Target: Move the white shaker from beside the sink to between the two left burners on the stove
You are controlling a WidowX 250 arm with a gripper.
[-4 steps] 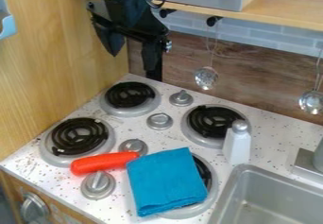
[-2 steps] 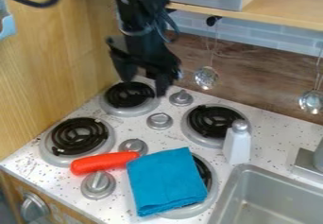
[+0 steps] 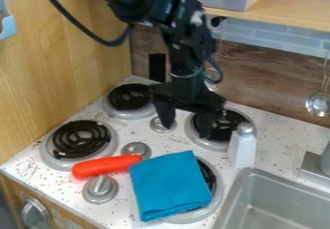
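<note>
A toy kitchen, with coil burners (image 3: 80, 140), control knobs (image 3: 100, 189), grey sink (image 3: 283, 194) and hanging ladle (image 3: 318, 104).

Is walled at left by a pale wood panel (image 3: 64, 68). Carries a wooden shelf (image 3: 290, 11) across the upper right, above grey-blue tiles (image 3: 270, 43) and a brown wood-grain backsplash (image 3: 264, 76). Spreads below into a speckled white countertop (image 3: 277, 126), with a grey sink (image 3: 283, 194) at lower right.

Black jointed arm, silvery ring, loose dark cable, wedge-shaped jaws.
</note>
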